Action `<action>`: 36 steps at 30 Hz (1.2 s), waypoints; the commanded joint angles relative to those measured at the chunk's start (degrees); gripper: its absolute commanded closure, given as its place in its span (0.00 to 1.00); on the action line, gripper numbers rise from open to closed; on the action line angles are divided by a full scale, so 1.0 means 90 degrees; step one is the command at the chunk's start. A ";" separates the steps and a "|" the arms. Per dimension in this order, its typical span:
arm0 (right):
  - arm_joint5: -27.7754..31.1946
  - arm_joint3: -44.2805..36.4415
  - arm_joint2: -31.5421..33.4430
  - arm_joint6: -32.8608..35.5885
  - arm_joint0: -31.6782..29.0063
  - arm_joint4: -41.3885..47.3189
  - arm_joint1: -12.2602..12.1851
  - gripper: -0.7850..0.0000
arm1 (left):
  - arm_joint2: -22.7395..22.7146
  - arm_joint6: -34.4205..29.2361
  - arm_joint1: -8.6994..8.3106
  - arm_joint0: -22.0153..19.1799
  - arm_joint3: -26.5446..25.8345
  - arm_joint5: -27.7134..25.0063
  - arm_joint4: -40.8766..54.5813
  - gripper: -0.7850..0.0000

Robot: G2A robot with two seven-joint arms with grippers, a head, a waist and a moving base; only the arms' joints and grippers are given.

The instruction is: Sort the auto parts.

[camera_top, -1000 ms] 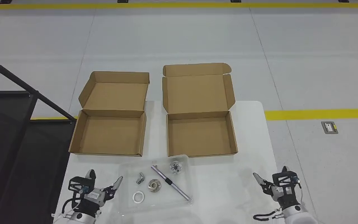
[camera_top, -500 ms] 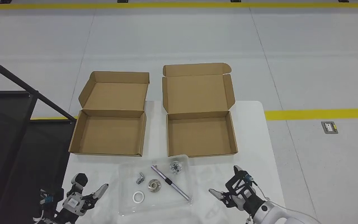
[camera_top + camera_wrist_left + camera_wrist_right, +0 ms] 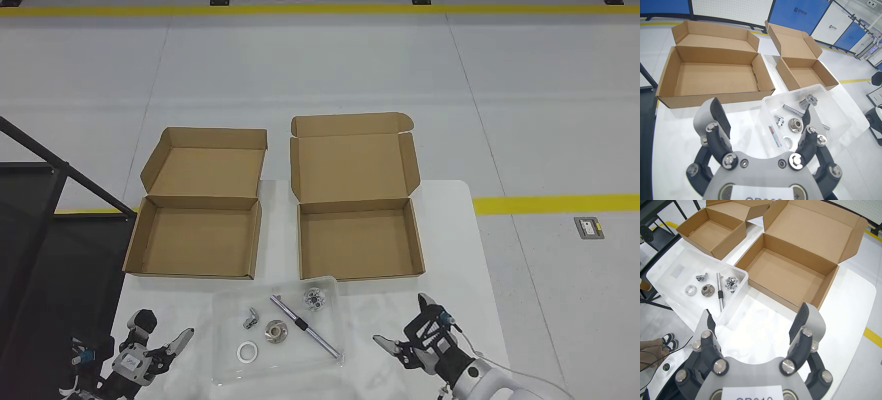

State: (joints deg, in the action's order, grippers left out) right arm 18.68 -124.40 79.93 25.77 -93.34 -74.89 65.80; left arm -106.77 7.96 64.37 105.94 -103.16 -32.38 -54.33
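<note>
A clear plastic tray (image 3: 222,340) near the table's front holds a steel rod (image 3: 305,327), a geared piece (image 3: 316,297), a flanged hub (image 3: 275,329), a white ring (image 3: 246,351) and a small bracket (image 3: 250,319). My left gripper (image 3: 162,335) hovers open just left of the tray; in its own view the left gripper (image 3: 761,107) frames the hub (image 3: 795,125) and the tray rim. Right of the tray, over bare table, my right gripper (image 3: 400,322) hangs open and empty. Seen from its wrist, the right gripper (image 3: 755,308) points toward the right box.
Two open, empty cardboard boxes stand behind the tray, one at the left (image 3: 195,240) and one at the right (image 3: 360,240), lids folded back. A black rack (image 3: 40,260) borders the table's left side. Bare white tabletop (image 3: 450,300) lies right of the tray.
Since a second ago my right gripper has shifted left toward the tray, and my left gripper has drifted left and nearer the front edge. Only the left has held still over the last half second.
</note>
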 commanded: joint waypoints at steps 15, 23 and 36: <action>0.1296 0.2121 -0.3868 0.4009 0.5059 0.0588 0.0789 0.00 | 0.0072 0.0039 0.0030 -0.0013 0.0023 0.0126 -0.0079 0.00; 0.1296 0.2121 -0.3868 0.4009 0.5059 0.0588 0.0789 0.00 | 0.0078 0.0070 0.0039 -0.0016 0.0030 0.0223 -0.0142 0.00; 0.0789 0.3568 -0.4687 0.3718 0.5794 0.0380 0.1164 0.00 | 0.0078 0.0070 0.0039 -0.0016 0.0030 0.0223 -0.0142 0.00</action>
State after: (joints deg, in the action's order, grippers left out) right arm 26.33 -93.79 38.48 59.28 -42.19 -71.85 75.80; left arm -106.06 8.59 64.72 105.79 -102.89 -30.38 -55.61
